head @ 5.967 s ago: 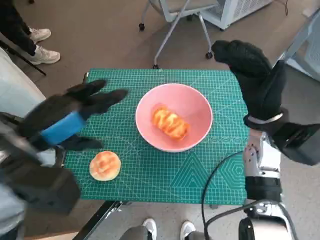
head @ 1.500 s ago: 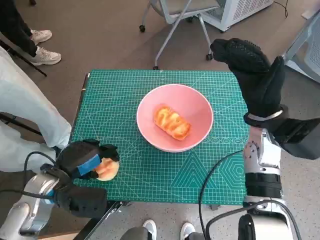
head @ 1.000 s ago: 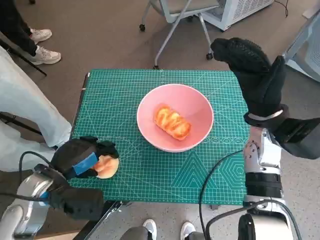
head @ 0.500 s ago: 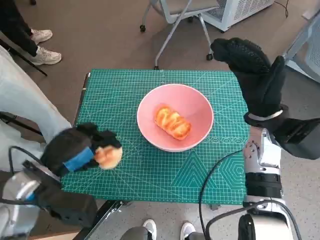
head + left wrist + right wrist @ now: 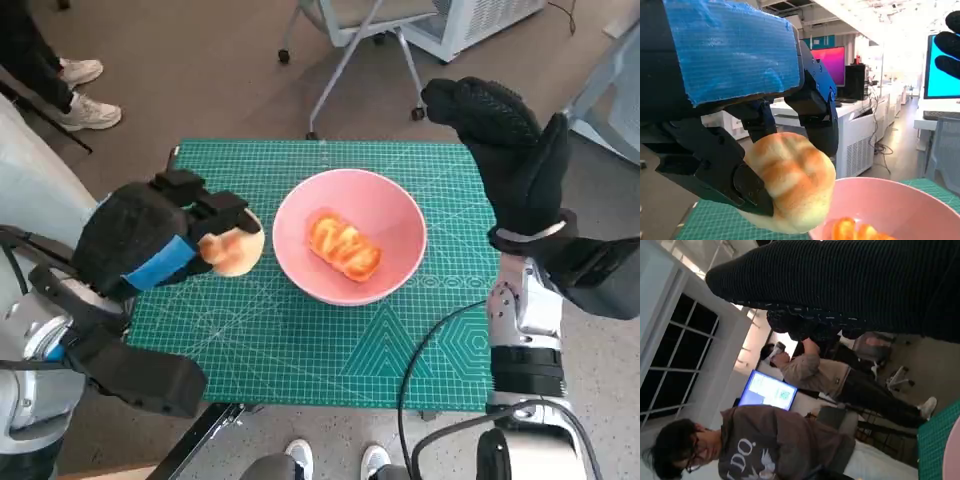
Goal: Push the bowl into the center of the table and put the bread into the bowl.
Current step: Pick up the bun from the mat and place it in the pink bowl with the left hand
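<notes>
Head view has the left hand [image 5: 150, 245] up off the green cutting mat [image 5: 300, 340], left of center in the frame, with its black fingers wrapped around a round bread roll [image 5: 232, 250]. The roll sits just beside the left rim of the pink bowl [image 5: 400, 215], maybe barely overlapping it, can't really tell if they touch. The bowl is pretty much in the middle of the mat and it's got an orange glazed twisted bread [image 5: 343, 246] lying inside.

The left wrist view makes the grip obvious: the roll [image 5: 790, 180] is pinched between the black fingers [image 5: 715, 165] under the blue tape, and the pink bowl rim [image 5: 890, 205] shows in the lower right of that frame with a bit of the orange bread [image 5: 855, 232] peeking up.

The right hand [image 5: 505, 150] is raised at the upper right of the head view, over the mat's far right corner, fingers spread and holding nothing.

In the right wrist view the glove [image 5: 850, 285] is a dark band across the top, with two people behind it, one in a grey printed sweatshirt [image 5: 775, 440] at lower left.

An office chair base [image 5: 350, 50] stands on the floor past the table.
</notes>
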